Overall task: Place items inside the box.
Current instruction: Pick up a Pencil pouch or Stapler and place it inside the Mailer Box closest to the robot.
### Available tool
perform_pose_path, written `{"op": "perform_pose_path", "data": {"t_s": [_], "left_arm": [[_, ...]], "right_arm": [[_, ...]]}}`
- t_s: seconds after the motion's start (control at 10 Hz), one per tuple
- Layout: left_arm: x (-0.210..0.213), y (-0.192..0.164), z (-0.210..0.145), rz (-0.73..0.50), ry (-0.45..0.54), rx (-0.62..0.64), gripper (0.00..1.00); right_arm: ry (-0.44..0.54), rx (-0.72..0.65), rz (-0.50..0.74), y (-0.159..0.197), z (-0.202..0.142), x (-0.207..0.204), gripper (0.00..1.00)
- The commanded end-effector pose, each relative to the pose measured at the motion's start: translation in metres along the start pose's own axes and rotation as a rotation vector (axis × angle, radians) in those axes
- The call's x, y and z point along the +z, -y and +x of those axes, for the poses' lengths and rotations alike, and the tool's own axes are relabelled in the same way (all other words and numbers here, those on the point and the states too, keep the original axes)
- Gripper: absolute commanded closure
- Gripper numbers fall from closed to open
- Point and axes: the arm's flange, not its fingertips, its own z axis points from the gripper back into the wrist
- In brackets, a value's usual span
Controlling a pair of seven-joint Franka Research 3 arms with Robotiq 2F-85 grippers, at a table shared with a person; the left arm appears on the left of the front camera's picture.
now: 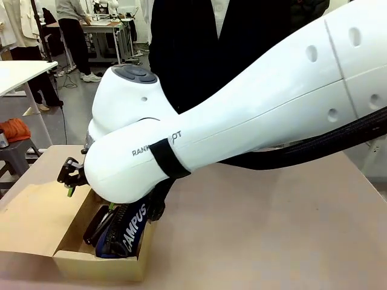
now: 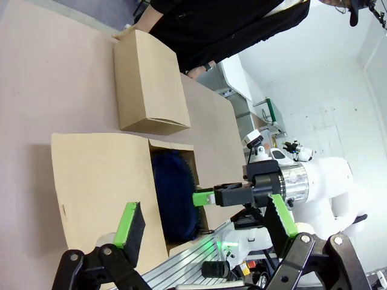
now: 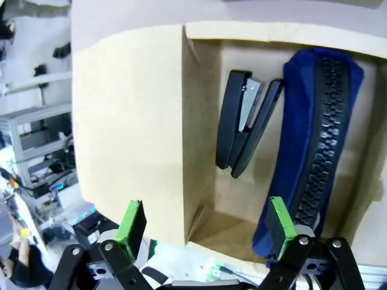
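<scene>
- You see the navy pencil case (image 3: 317, 145) lying inside the box (image 1: 97, 261), with its black zip facing up. In the front view the white word "CAMPUS" is readable on its side.
- One black stapler (image 3: 242, 124) lies in the same box, just beside the pencil case, slightly open so its metal part shows. It rests on the box floor, between the pencil case and the box wall.
- The box stands near the left near corner of the table (image 1: 272, 229). Its big flap (image 1: 33, 214) is folded open and lies flat to the left.
- The right gripper (image 3: 205, 226) hangs above the box, looking down into it. Its two green pads are spread wide and nothing is between them. One pad is over the flap, the other over the end of the pencil case.
- The right arm (image 1: 242, 121) reaches across the middle of the table to the left side, and it hides much of the box in the front view.
- The left gripper (image 2: 202, 220) is also spread apart and holds nothing. It stays off to the side of the box.
- In the left wrist view a second, closed cardboard box (image 2: 151, 84) stands on the table beyond the open one, apart from it.
- A person in dark clothes (image 1: 199, 36) stands at the far side of the table.
</scene>
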Motion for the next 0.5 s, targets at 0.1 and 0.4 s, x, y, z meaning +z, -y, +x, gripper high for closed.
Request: {"op": "perform_pose_path", "data": {"t_s": [0.1, 0.4], "left_arm": [[0.001, 0.001, 0.0, -0.019, 0.012, -0.015, 0.0], [0.001, 0.001, 0.0, -0.019, 0.012, -0.015, 0.0]], "right_arm": [[-0.144, 0.005, 0.183, 0.073, 0.017, 0.099, 0.0], [-0.174, -0.054, 0.375, 0.185, 0.033, 0.21, 0.0]]}}
